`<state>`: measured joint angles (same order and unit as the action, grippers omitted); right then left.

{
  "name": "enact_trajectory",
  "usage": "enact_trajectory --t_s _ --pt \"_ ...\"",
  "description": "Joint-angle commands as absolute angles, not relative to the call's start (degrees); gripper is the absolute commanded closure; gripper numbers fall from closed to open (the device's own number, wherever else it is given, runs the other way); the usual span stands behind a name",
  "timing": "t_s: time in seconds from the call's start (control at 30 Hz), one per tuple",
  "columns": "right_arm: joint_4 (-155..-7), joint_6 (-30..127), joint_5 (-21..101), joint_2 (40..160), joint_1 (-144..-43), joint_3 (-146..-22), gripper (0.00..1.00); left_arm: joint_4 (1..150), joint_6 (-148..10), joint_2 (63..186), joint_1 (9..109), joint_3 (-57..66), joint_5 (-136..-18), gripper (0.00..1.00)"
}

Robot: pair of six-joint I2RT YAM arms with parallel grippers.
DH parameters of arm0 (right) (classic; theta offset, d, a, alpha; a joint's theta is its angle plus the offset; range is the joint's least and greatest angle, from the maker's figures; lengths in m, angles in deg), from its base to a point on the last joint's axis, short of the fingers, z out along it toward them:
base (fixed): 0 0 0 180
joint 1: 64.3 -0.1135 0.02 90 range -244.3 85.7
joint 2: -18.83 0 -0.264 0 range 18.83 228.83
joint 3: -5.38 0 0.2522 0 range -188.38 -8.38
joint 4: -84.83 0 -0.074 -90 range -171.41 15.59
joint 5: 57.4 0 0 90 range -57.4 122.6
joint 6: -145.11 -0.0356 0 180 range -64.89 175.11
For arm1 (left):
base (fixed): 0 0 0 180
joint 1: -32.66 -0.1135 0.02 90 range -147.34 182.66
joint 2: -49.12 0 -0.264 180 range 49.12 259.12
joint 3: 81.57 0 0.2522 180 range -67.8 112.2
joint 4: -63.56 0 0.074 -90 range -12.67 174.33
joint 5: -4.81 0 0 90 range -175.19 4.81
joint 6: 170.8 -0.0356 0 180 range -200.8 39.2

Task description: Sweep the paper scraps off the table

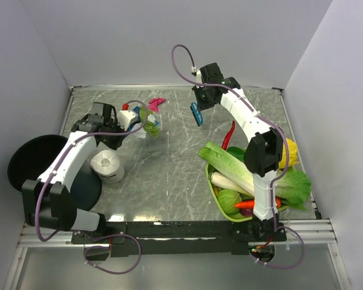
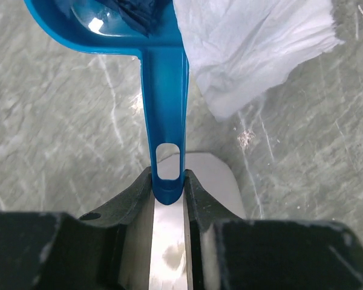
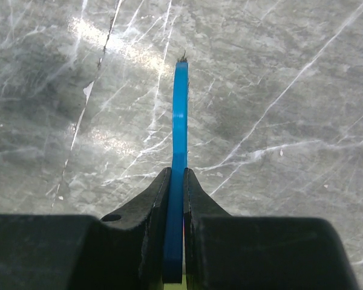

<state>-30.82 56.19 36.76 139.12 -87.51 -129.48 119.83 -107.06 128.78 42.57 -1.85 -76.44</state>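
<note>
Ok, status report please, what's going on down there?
Left tool shut on blue dustpan handle. Right tool shut on blue brush. Paper scraps in dustpan, except a pink one on table. Tissue roll stands apart from them.

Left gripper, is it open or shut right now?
Shut. In the left wrist view the left gripper has both fingers pressed against the blue dustpan handle, no gap either side.

2 white arms, black joints, purple cables

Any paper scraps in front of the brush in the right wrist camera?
No, the brush in the right gripper points over bare table; no scraps show in that view.
</note>
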Motion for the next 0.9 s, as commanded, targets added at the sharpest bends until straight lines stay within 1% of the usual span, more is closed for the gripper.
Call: enact_trajectory --t_s 0.0,0.2,0.3,0.33,0.43,0.63,0.73,0.87 --pt "-31.7 55.2 38.0 140.0 -87.2 -131.0 1.00 122.1 -106.6 123.7 41.6 0.8 -74.6 0.99" --pt "-31.8 53.2 38.8 139.9 -87.2 -129.7 1.00 124.1 -106.4 119.6 37.9 3.9 -79.2 0.99" --pt "-31.7 52.9 39.5 139.7 -87.4 -128.8 1.00 125.7 -107.1 117.2 32.9 4.2 -80.1 0.99" --pt "-31.7 52.8 39.7 139.7 -87.3 -128.4 1.00 126.2 -107.2 115.9 29.5 4.5 -80.1 0.99" --pt "-31.6 52.6 40.2 139.9 -87.4 -127.9 1.00 128.4 -107.9 112.9 24.1 5.5 -78.7 0.99" --pt "-31.7 51.7 40.9 141.3 -87.8 -128.7 1.00 133.6 -107.6 108.9 16.2 8.4 -76.7 0.99" --pt "-32.0 51.3 40.7 142.3 -89.2 -129.8 1.00 135.0 -105.5 107.5 13.1 8.7 -76.1 0.99" --pt "-32.2 51.0 41.8 143.0 -91.0 -129.8 1.00 135.4 -102.7 104.9 11.6 8.2 -76.9 0.99"
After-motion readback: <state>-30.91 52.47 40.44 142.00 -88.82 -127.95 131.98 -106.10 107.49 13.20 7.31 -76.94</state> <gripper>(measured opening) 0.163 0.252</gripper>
